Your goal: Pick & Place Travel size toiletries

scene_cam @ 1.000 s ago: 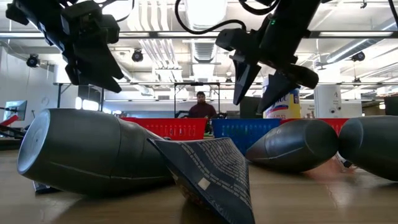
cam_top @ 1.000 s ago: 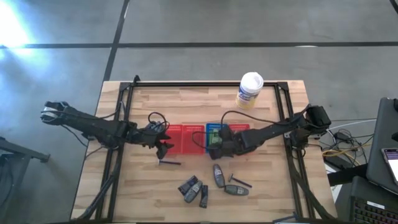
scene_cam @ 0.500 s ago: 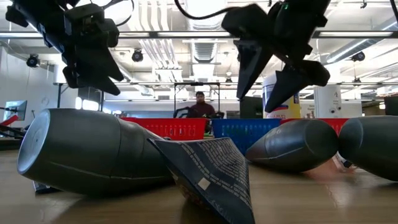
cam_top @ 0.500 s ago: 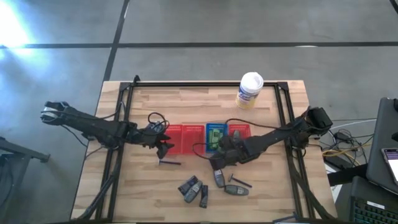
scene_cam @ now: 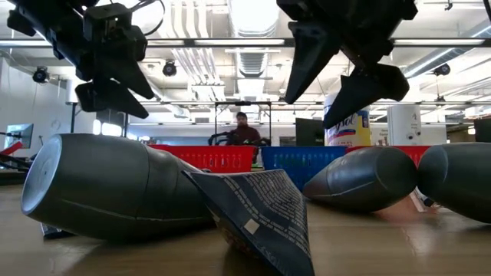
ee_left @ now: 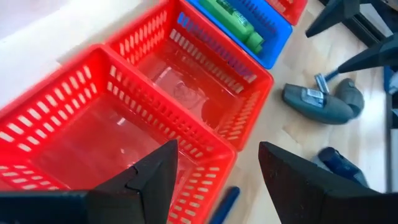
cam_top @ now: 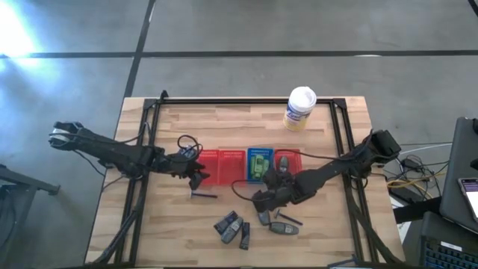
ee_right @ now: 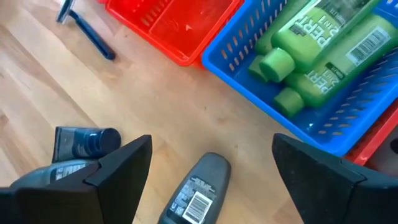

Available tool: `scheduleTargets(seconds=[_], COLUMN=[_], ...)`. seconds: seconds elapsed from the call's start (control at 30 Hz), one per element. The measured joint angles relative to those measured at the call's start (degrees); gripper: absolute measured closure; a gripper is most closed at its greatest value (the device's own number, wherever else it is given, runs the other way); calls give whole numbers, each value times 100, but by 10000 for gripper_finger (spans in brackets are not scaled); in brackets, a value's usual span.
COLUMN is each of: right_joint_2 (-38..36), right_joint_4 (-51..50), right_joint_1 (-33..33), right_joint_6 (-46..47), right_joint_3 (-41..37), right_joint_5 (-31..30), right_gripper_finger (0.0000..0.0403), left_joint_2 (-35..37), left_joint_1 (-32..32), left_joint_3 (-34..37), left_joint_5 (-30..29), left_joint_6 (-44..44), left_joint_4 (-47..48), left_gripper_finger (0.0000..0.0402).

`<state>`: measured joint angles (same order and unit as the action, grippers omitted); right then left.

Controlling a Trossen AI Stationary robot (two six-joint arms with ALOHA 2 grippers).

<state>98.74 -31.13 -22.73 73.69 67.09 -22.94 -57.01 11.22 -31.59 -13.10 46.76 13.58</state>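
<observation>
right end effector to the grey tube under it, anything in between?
Nothing: right end effector, open, hangs over the grey tube, other items and baskets around, per right wrist view.

A robotics lab in an open-plan industrial hall — that was the setting. A wooden counter (cam_top: 314, 224) fitted with a black metal frame (cam_top: 246, 101) stood on a polished concrete floor (cam_top: 224, 30) crossed by dark seams. Exposed white ceiling ducts (scene_cam: 192, 23) and strip lights ran overhead, and a person (scene_cam: 242, 130) sat at a workstation far behind — beside monitors (scene_cam: 17, 135) and cables (cam_top: 418, 173) trailing off the counter's edge.
</observation>
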Motion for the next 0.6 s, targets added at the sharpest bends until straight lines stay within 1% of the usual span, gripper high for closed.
scheduleTargets(seconds=[0.1, 0.4, 0.6], right_joint_2=[0, 0, 0], right_joint_4=[-1, -7, -5], right_joint_1=[21, 49, 51], right_joint_6=[-91, -186, -178], right_joint_3=[0, 0, 0], right_joint_5=[2, 26, 31], right_gripper_finger=[68, 53, 63], left_joint_2=[0, -205, -356], left_joint_1=[39, 175, 177], left_joint_3=[0, 0, 0], left_joint_5=[160, 172, 189], left_joint_6=[102, 313, 323], left_joint_4=[1, -10, -74], left_gripper_finger=[172, 172, 172])
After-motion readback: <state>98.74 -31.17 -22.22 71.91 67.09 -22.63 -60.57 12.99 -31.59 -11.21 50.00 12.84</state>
